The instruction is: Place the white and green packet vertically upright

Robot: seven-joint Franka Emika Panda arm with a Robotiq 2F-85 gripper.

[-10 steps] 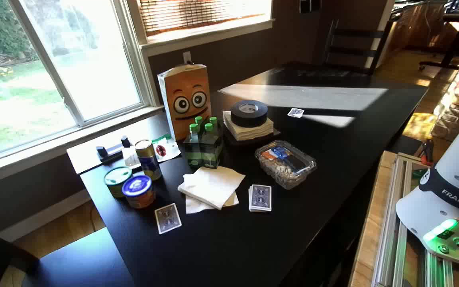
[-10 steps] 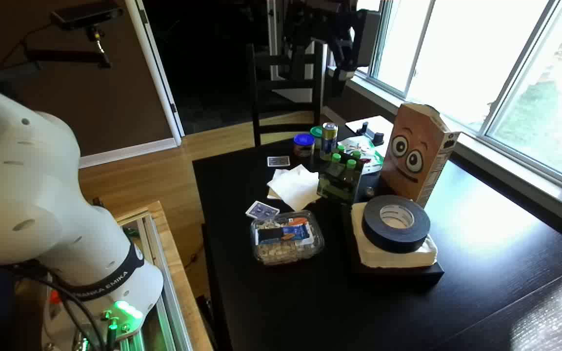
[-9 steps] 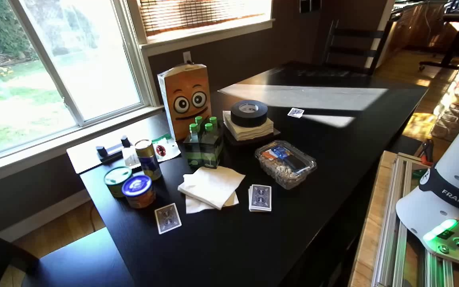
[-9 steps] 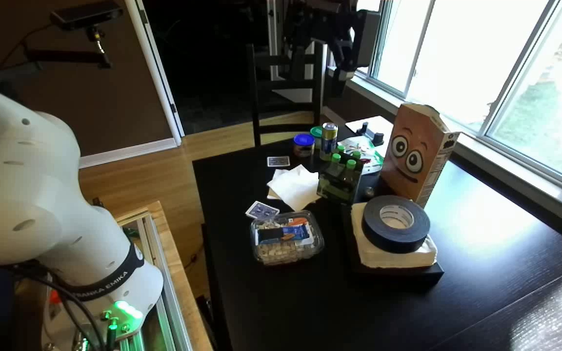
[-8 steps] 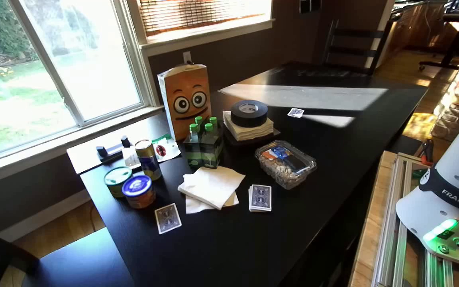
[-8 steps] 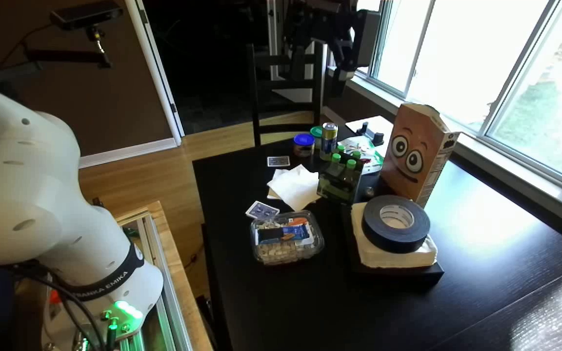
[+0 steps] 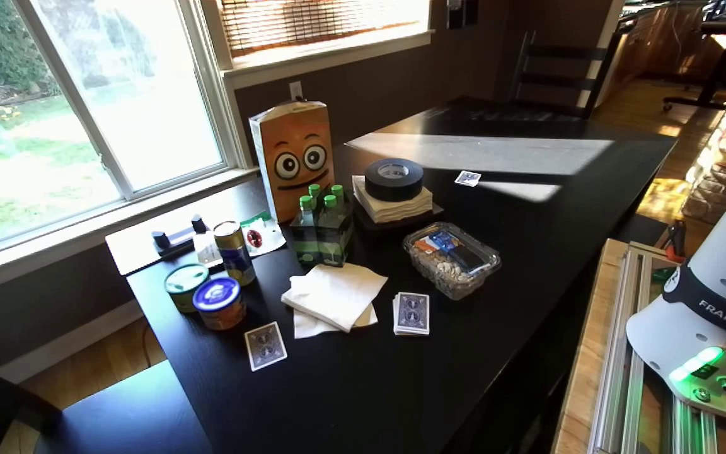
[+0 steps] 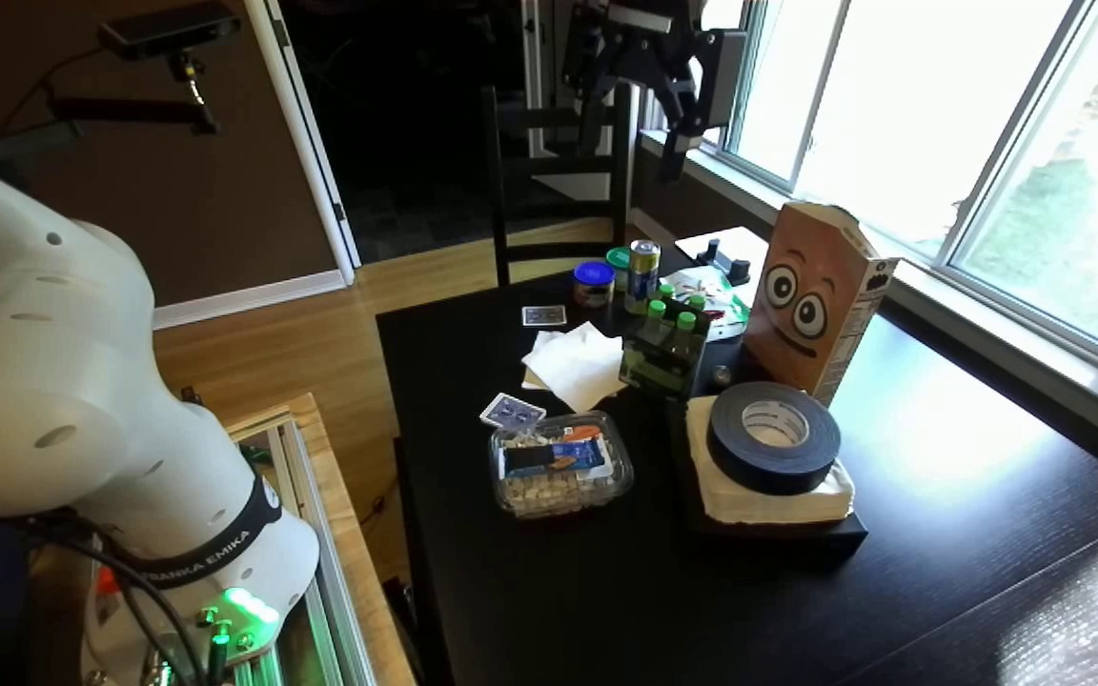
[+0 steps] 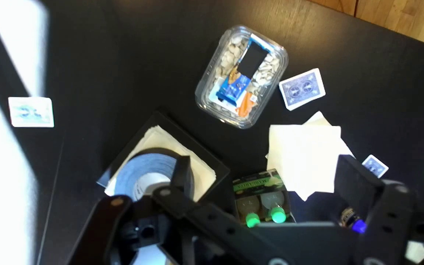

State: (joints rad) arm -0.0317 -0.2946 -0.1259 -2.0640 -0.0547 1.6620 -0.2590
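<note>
White and green packet [image 7: 268,235] lies down on the table [image 7: 350,391], left of centre in an exterior view, green along its top and a dark red spot on its face. The can [image 7: 233,255] stands upright in front and hides part of it; whether the white patch [image 7: 205,247] left of the can belongs to it, I cannot tell. In both exterior views the packet sits between the can and the carton [image 7: 297,167], which stands upright with its big-eyed face showing. Just beside the packet are the bottles [image 7: 322,233], four green caps up; I cannot tell if they touch it.

The gripper [image 8: 633,157] hangs pointing down at the top of the frame in an exterior view, right of centre, well above the table; the arm [image 8: 82,353] fills the left side. In the wrist view the gripper's fingers [image 9: 182,176] come in from the bottom and stand wide apart, the bottles and napkins [image 9: 304,158] showing below between them.

At the left of an exterior view stand the blue-lidded tub [image 7: 219,306] and the green-lidded tub [image 7: 183,284], close together, with a single card [image 7: 266,345] below them in the frame. The napkins lie near the centre, a card stack [image 7: 412,313] just right of them, and the clear tub [image 7: 451,258], holding pale pieces, is farther right. Higher in the frame, the tape [image 7: 394,183] rests on a paper stack [image 7: 394,213], which sits on a black slab [image 9: 197,151].
</note>
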